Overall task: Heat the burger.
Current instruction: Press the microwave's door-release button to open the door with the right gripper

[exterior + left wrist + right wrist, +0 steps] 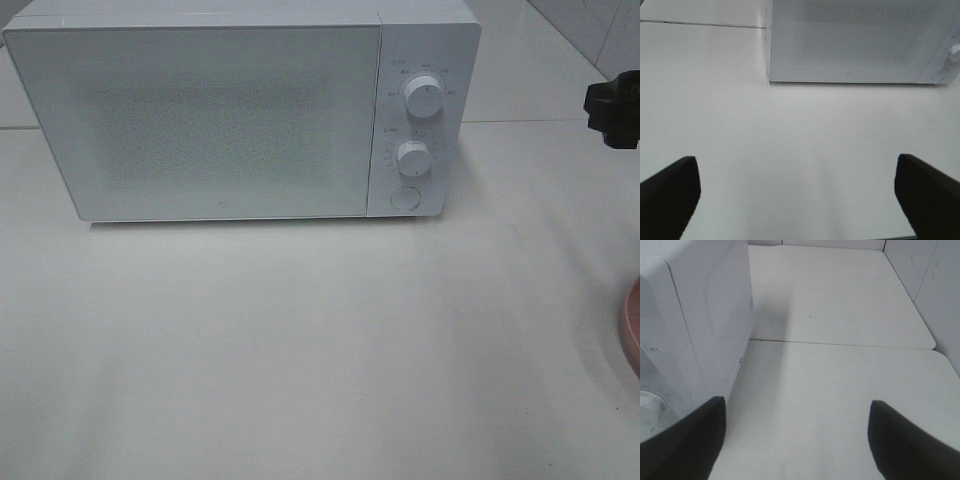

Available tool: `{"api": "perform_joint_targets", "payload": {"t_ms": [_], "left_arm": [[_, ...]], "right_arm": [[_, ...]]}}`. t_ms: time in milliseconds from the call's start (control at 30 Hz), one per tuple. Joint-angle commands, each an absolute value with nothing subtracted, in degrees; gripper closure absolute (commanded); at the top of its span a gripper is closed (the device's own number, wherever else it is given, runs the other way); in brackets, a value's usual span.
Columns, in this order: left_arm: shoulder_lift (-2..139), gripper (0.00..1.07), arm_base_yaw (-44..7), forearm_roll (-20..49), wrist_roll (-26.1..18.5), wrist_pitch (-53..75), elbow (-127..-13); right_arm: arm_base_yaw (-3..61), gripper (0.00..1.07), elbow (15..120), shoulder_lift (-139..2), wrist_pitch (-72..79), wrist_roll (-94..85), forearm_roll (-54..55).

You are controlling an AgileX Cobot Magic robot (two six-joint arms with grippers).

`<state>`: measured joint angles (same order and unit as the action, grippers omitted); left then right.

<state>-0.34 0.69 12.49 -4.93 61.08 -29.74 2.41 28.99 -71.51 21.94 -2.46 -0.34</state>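
— Item one?
— Microwave (200, 120), white, door shut, standing on pale counter (300, 350). Upper knob (424, 98), lower knob (413, 155), round button (404, 197) beneath, all on right-hand panel.
— Claws?
— Left claw (800, 200): spread wide, nothing between fingers, over counter, facing microwave door. Right claw (797, 440): partly open, nothing held, just beside microwave's side wall.
— Burger?
— Cannot tell where; shown in no view. Pink plate (631, 330): sliver of rim only, at right edge of exterior high view, contents cut off.
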Motion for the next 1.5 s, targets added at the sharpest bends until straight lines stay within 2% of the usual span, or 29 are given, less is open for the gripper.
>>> {"api": "perform_joint_targets", "payload": {"t_ms": [33, 200, 267, 300, 367, 533, 567, 833, 1300, 1500], "left_arm": [[-1.38, 0.09, 0.74, 12.43, -4.87, 61.31, -29.68], [-1.38, 0.09, 0.74, 12.43, -4.87, 61.31, -29.68], [-1.38, 0.09, 0.74, 12.43, -4.87, 61.31, -29.68], [-1.38, 0.09, 0.74, 12.43, -4.87, 61.31, -29.68], [-1.38, 0.09, 0.74, 12.43, -4.87, 61.31, -29.68], [-1.38, 0.09, 0.74, 12.43, -4.87, 61.31, -29.68], [-1.38, 0.09, 0.74, 12.43, -4.87, 61.31, -29.68], [-1.38, 0.09, 0.74, 12.43, -4.87, 61.31, -29.68], [-1.38, 0.09, 0.74, 12.38, -4.81, 61.31, -29.68], [-1.38, 0.09, 0.74, 12.38, -4.81, 61.31, -29.68]], "right_arm": [[2.64, 0.33, 28.13, -72.02, 26.07, -4.53, 0.92], [7.91, 0.33, 24.75, -73.85, 34.89, -12.83, 8.08], [13.24, 0.33, 23.26, -76.6, 41.25, -19.25, 17.99], [13.24, 0.33, 23.26, -76.6, 41.25, -19.25, 17.99], [17.82, 0.33, 22.69, -79.07, 45.38, -22.46, 23.38], [23.09, 0.33, 22.69, -81.88, 49.62, -23.43, 26.99], [25.84, 0.33, 22.69, -83.37, 51.91, -23.43, 29.39], [34.32, 0.33, 22.69, -89.21, 59.87, -24.64, 39.76], [46.01, 0.33, 22.75, -96.26, 66.41, -24.12, 47.21], [46.98, 0.34, 22.75, -96.77, 66.18, -22.46, 47.5]]}}
